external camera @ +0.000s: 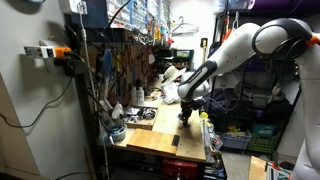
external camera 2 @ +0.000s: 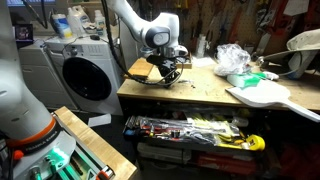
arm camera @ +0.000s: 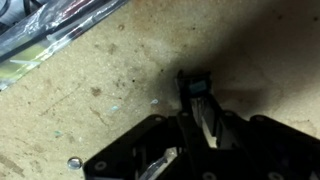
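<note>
My gripper [arm camera: 197, 100] is low over a worn wooden workbench [arm camera: 110, 100]. Its two dark fingers are drawn close together, with a small dark object with a bluish end [arm camera: 197, 84] between the tips. The object is too dark and blurred to name. In both exterior views the white arm reaches down to the bench with the gripper [external camera: 185, 112] [external camera 2: 170, 74] at or just above the wood, close to the bench edge.
A clear plastic-wrapped package lies in the open drawer below the bench edge, and a small metal ring [arm camera: 74, 162] lies on the wood. A washing machine [external camera 2: 85, 75] stands beside the bench, an open drawer of tools [external camera 2: 190, 128] below it. A plastic bag [external camera 2: 232, 58] and a white dustpan [external camera 2: 265, 95] lie further along.
</note>
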Tool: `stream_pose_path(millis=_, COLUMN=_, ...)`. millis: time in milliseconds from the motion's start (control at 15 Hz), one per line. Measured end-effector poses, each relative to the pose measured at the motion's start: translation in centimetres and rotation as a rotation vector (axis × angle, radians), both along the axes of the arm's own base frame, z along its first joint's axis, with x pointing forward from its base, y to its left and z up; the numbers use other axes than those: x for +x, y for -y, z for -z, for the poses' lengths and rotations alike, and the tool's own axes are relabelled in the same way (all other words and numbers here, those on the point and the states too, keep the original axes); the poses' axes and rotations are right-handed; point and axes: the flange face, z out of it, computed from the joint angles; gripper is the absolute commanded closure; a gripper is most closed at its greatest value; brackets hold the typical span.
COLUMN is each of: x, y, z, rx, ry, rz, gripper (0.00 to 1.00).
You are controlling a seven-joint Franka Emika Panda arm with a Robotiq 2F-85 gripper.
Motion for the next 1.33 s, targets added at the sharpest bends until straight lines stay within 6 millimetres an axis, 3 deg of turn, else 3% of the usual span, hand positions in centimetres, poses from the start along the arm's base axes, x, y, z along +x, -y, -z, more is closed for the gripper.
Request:
stream_pose_path(millis=333, x=0.1, y=0.0, z=0.2, rx=-0.001, ry=-0.002, rz=-0.008, gripper=0.65)
stream_pose_path(millis=533, x=0.2, y=-0.2, z=0.3, rx=0.001, ry=-0.005, rz=-0.043, gripper=0.66)
stream_pose_path(millis=667, x=0.3, y=-0.5, z=0.4, rx=0.000, ry=-0.007, rz=-0.070, gripper=0.71)
stream_pose_path(millis=933, x=0.4, y=-0.9, z=0.6, rx=-0.012, ry=-0.016, rz=-0.121, gripper=1.00)
stream_pose_path(millis=1333, x=0.6, y=-1.4, z=0.6, rx=-0.038, ry=-0.025, rz=-0.172, gripper=0.98)
